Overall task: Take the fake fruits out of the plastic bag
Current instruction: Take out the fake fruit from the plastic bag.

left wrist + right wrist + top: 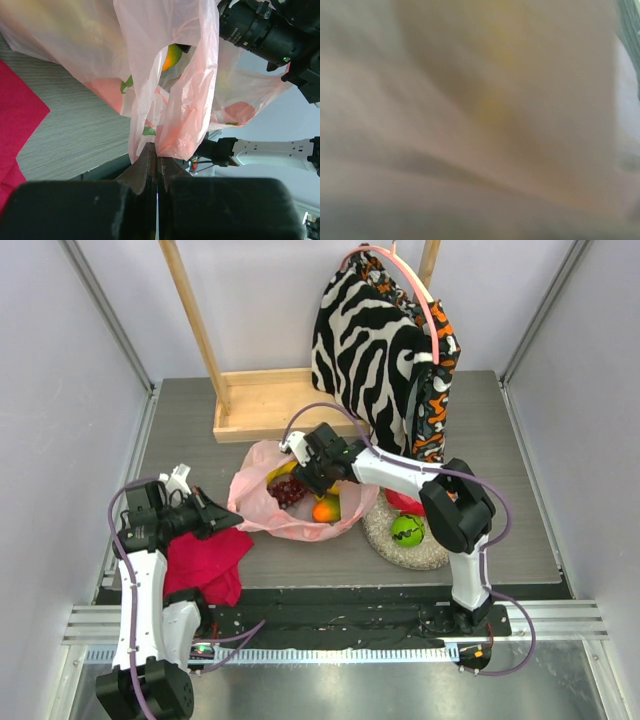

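Observation:
The pink plastic bag (262,502) lies open on the table left of the silvery plate (432,552). My left gripper (226,517) is shut on the bag's left edge; in the left wrist view the fingers (150,162) pinch a fold of pink film (190,100). My right gripper (305,476) is down in the bag's mouth, its jaws hidden. Inside the bag show a yellow banana bunch (283,471), dark red grapes (288,492) and an orange fruit (326,508). A green ball (407,530) and a red fruit (404,503) lie on the plate. The right wrist view is only blurred pink film (470,150).
A magenta-red cloth (207,561) lies under my left arm. A zebra-patterned bag (365,340) and an orange patterned cloth (434,405) hang from a wooden stand with a tray base (265,410) at the back. Grey walls stand at both sides.

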